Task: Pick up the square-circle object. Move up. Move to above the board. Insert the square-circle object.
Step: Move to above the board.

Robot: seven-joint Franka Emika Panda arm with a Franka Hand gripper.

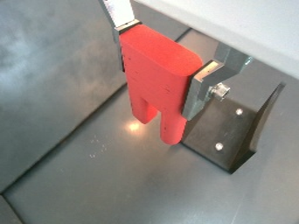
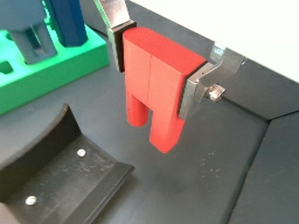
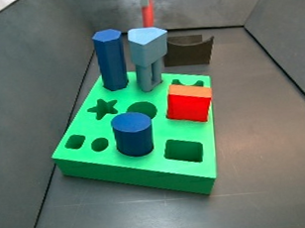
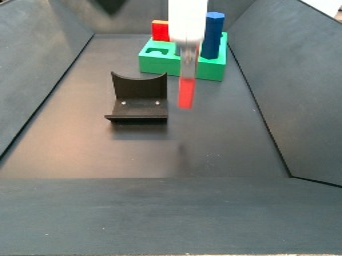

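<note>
Clamping the square-circle object [image 1: 158, 80] between my fingers [image 1: 216, 79], I hold it clear of the dark surface [image 1: 70, 166], near the fixture [image 1: 239, 131]. My gripper [image 2: 162, 59] pinches the blocky upper body from two opposite sides, the silver plates pressed flat against it in both wrist views. The piece is salmon-red, with a broad squarish top that narrows below into two leg-like prongs with a slot between them; in a wrist view [image 2: 155, 87] a faint seam runs down its front face. Its long axis stands upright, blocky end up between my fingers and the prongs pointing down at the surface without touching it. In a side view the piece [image 4: 187, 92] hangs as a red shape above the surface, just beside the fixture [image 4: 136, 97] and on the near side of the board [image 4: 163, 60]. In a side view the board [image 3: 100, 160] is a bright green slab carrying a tall dark blue peg [image 3: 110, 60], a light blue peg [image 3: 147, 55], a short blue cylinder [image 3: 133, 135] and a red cube [image 3: 187, 103], with a star hole [image 3: 104, 108] open in its top.
</note>
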